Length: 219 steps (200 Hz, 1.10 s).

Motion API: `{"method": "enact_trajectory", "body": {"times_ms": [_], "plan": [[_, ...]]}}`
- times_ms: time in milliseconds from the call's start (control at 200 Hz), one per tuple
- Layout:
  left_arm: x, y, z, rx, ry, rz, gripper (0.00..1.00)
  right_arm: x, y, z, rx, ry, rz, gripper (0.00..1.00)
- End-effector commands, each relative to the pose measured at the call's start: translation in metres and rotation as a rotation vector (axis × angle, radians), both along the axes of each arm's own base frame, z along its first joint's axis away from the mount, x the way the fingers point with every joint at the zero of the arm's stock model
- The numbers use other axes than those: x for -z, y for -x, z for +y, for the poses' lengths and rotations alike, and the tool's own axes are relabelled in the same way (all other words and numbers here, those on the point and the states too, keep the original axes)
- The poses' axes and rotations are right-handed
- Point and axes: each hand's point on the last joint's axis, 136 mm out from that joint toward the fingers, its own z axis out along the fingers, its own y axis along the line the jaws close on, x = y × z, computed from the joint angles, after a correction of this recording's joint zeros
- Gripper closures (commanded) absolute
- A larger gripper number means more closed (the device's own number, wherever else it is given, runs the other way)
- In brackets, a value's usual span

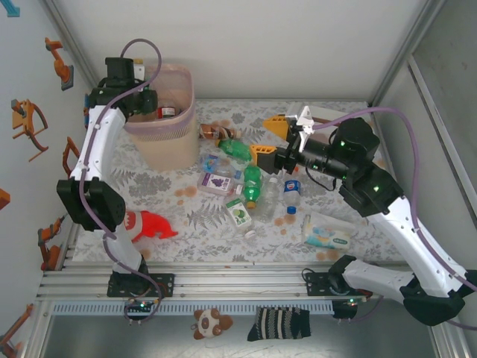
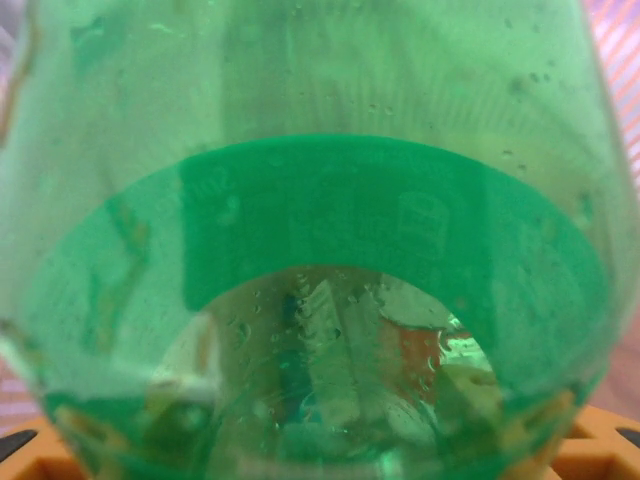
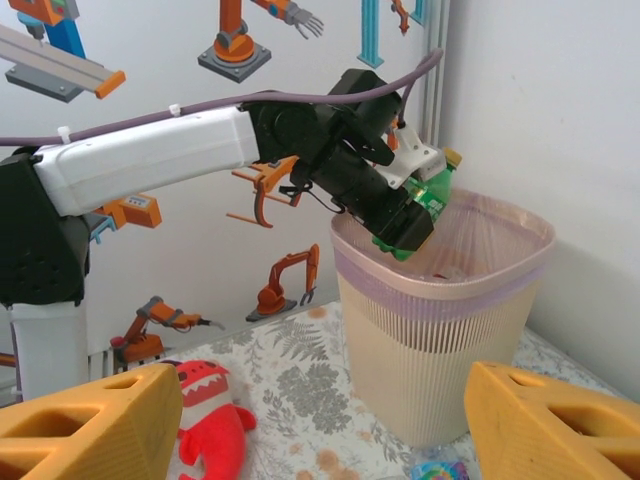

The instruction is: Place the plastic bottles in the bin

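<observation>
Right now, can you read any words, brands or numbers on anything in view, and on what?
Nothing is clear enough to quote.
green bottle, left wrist view: faint raised marks on its green band, blurred.
wipes pack: print too small to read.
blue-label bottle: label too small to read.
wall stickers: robot-arm pictures, no words.

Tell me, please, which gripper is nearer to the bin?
Left. The left gripper hangs over the bin, holding a green bottle. The right gripper is open, off to the right of the bin above the loose bottles on the table.
</observation>
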Motion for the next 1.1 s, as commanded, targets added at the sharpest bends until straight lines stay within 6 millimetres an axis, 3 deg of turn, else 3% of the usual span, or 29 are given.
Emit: {"method": "enact_trajectory", "body": {"times_ms": [0, 416, 561, 686, 1092], "plan": [[0.009, 0.010, 0.018, -0.026, -0.070, 0.079, 0.67, 0.002, -0.003, -0.001, 0.018, 0.010, -0.012, 0.26], [0.074, 0.023, 0.022, -0.028, -0.084, 0.333, 0.62, 0.007, -0.005, 0.003, 0.009, 0.016, -0.002, 0.27], [0.084, 0.028, 0.017, -0.016, -0.056, 0.401, 0.51, 0.006, -0.005, 0.004, 0.002, 0.015, -0.003, 0.27], [0.077, 0.031, 0.013, -0.005, -0.034, 0.410, 0.42, 0.004, -0.004, 0.004, -0.001, 0.012, -0.007, 0.26], [0.023, 0.035, -0.002, 0.040, 0.050, 0.267, 0.21, 0.001, -0.004, 0.002, 0.008, 0.002, -0.015, 0.26]]}}
